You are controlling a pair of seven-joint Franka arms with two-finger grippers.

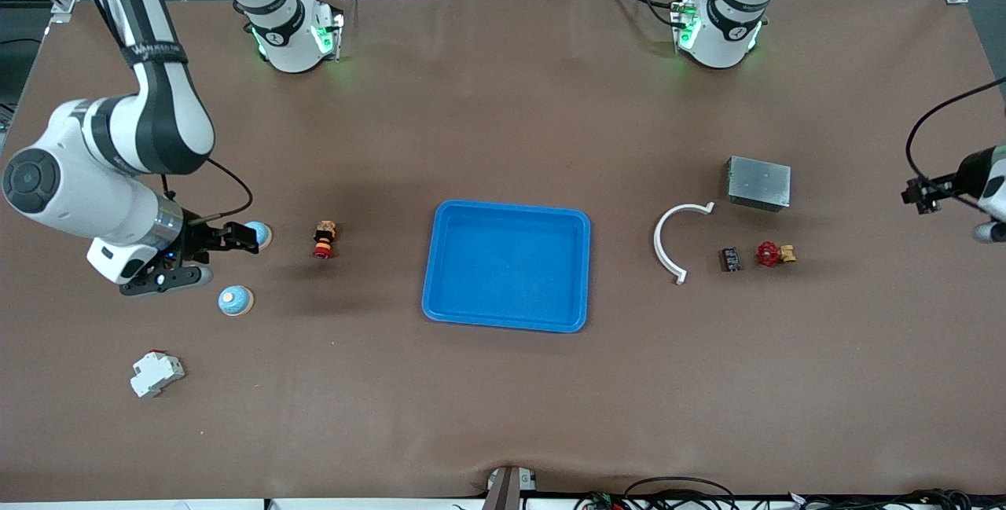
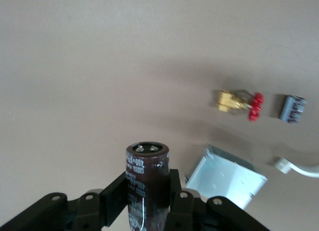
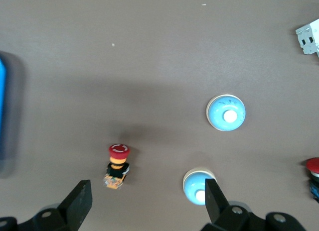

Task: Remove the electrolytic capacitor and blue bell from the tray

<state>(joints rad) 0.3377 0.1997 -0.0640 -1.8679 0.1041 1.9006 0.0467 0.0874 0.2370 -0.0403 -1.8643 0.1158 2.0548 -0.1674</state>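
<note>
My left gripper is shut on a dark brown cylindrical capacitor with white print, held upright in the air. In the front view this gripper hangs over the left arm's end of the table. My right gripper is open and empty, high over the right arm's end of the table. One blue bell lies right beside one of its fingers and is partly covered by it. A second blue bell lies nearer the front camera and also shows in the right wrist view.
A blue tray sits mid-table. A red emergency button stands between the bells and the tray. A white breaker lies near the front. A metal box, a white arc, a small capacitor and a red-handled valve lie toward the left arm's end.
</note>
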